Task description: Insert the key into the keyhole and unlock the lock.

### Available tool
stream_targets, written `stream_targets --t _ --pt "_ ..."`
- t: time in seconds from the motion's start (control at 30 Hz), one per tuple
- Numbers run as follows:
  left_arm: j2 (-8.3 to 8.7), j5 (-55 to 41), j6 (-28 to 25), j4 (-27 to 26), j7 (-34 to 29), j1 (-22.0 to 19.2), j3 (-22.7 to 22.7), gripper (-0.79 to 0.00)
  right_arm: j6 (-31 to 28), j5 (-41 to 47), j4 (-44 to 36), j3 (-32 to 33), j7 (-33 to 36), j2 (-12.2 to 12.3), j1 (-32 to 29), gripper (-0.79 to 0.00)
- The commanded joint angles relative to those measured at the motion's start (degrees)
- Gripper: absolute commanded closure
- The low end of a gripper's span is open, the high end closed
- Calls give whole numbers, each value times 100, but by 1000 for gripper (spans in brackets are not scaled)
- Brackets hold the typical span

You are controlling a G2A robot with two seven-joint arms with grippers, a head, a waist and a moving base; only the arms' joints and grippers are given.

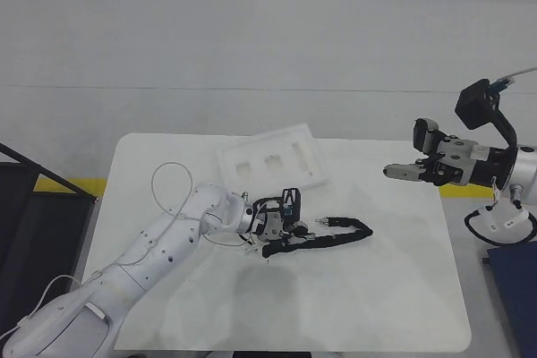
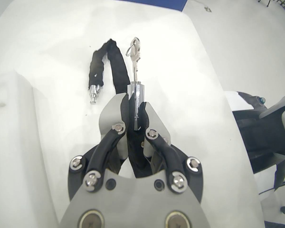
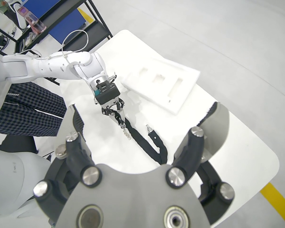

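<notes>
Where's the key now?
In the left wrist view, the key sticks out of the lock cylinder clamped in the left tool, beside the chain's free pin.

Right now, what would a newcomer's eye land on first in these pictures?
Most likely the left claw, shut on the shiny lock cylinder near the middle of the table, with the key sticking out of its keyhole. Next, the black sleeved chain bending back on itself beyond the cylinder, its pin end lying free. The right claw hangs wide open above the table's right side.
</notes>
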Motion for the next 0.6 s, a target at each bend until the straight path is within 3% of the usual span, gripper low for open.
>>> stream_targets --t 0.0,0.07,0.33,0.57 --pt "2 50 110 -31 -52 53 -21 -65 122 19 -104 73 1 105 -77 -785" --pt "2 -1 188 -64 -61 131 -39 -785 214 41 -191 140 -10 195 -147 -785" --pt "45 168 742 -268 282 254 -404 -785 380 119 -421 344 -209 441 -415 -785" --pt "122 350 711 -469 903 33 -982 -785 344 164 -560 461 -710 505 -649 -785"
